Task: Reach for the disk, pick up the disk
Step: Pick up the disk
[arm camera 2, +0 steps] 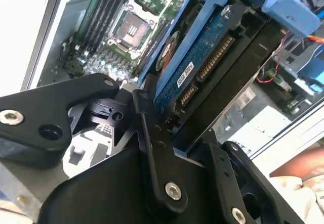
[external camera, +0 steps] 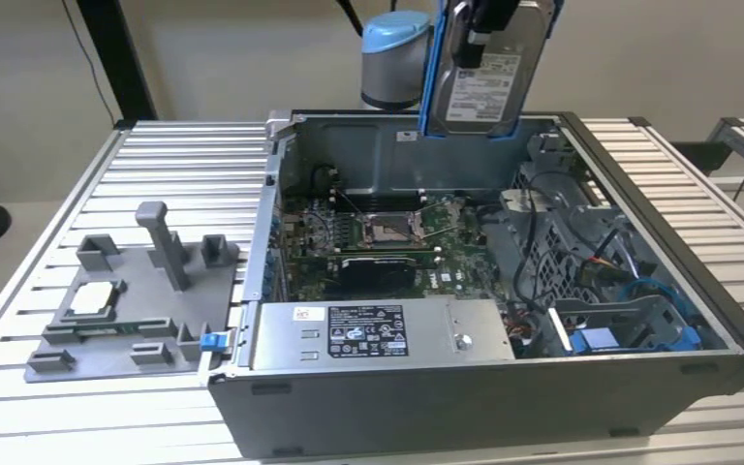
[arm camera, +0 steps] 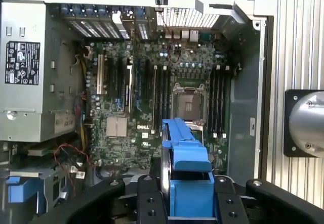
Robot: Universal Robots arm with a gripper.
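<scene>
one hand (arm camera 2: 177, 148) grips one disk (external camera: 484, 82), lifted upright above the back of one open case (external camera: 631, 320). the case sits on the table (external camera: 178, 155), beside one grey tray (external camera: 127, 310) holding one chip (external camera: 94, 298).

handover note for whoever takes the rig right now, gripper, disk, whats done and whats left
Gripper: shut on the disk, fingers clamping its end in both wrist views.
Disk: in the air above the back of the open computer case, hanging upright, white label facing the exterior camera, blue rails on its edges.
Done: reach and grasp; the disk is lifted clear of the case.
Left: nothing of the pickup itself; the disk is held up, not set down anywhere.
Also there: grey fixture tray on the table at the exterior view's left.
</scene>
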